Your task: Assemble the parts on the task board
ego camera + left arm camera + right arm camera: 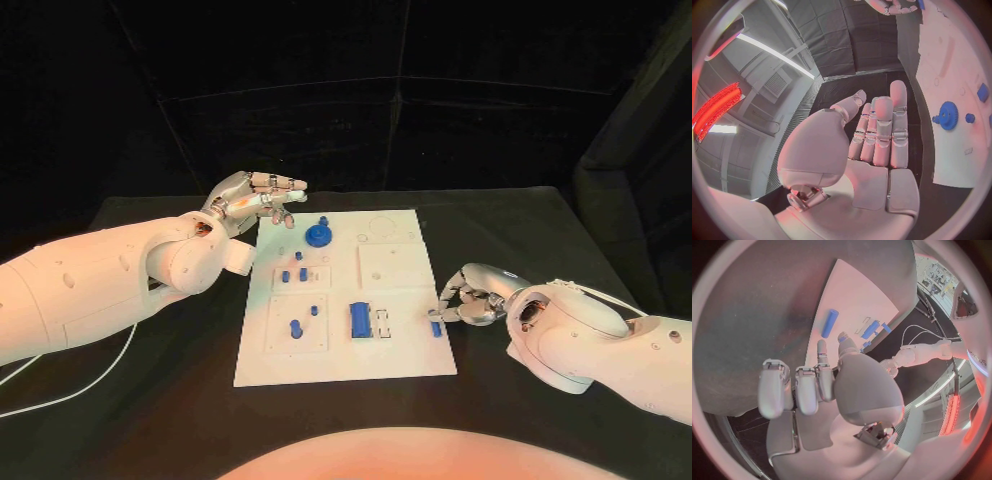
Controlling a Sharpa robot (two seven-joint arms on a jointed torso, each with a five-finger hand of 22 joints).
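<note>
Head view: a white rectangular task board (408, 365) is seen lying in the middle of a black tabletop (173, 400). A small blue peg-like part (436, 327) lies on the board by the fingers of the right hand (469, 297), just at the board's right edge, toward its near right corner. The peg's long axis appears to run from near to far, though it is too small for certainty. A blue rectangular block (359, 319) is set just inboard of it, with its long axis running from the near edge to the far edge. The left hand (257, 199) is held raised beside the board's far left corner, its fingers nearly straight and holding nothing. A blue toothed gear with a knob (319, 236) stands on the board near that hand. The right hand is judged much the nearer to the board's near right area, where the peg lies.

Left wrist view: the left hand (873, 145) is shown with straight fingers laid side by side, nothing between them. The blue gear (946, 115) lies off to one side of the fingertips.

Right wrist view: the right hand (826, 385) is shown curled. A long blue bar (829, 323), probably the peg, lies on the board beyond the fingertips.

No writing or brand can be read.
</note>
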